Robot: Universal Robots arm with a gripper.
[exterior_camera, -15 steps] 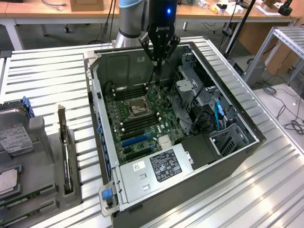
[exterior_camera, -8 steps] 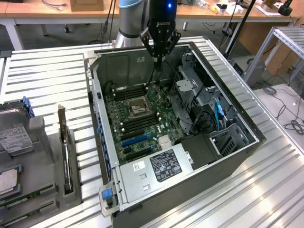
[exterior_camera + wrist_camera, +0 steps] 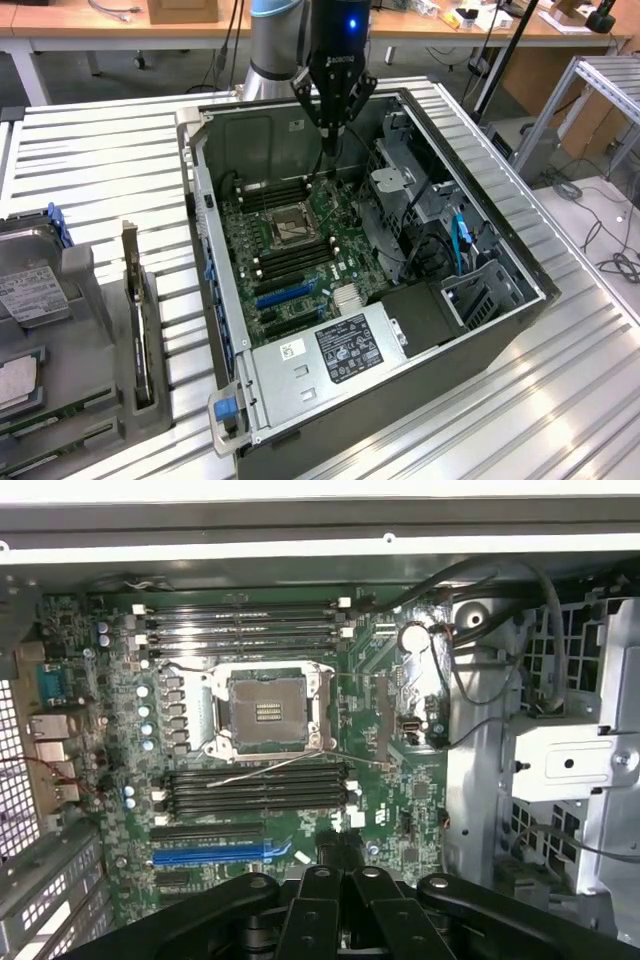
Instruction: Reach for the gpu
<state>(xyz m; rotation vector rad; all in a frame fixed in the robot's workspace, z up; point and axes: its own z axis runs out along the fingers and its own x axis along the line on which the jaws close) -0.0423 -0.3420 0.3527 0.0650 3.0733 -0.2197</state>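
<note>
The black robot gripper is seen poised above the green motherboard inside the open black and silver computer case, with its fingers drawn together and nothing held between them. What appears to be the gpu, a thin dark card, is stood on edge in a grey rack on the slatted metal table, well apart from the gripper, towards the exterior view's left.

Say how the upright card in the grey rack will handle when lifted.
The card looks thin and flat: probably stiff, light, yet fragile. Standing on edge in the grey rack, it may bind or tip if pulled crooked.
</note>
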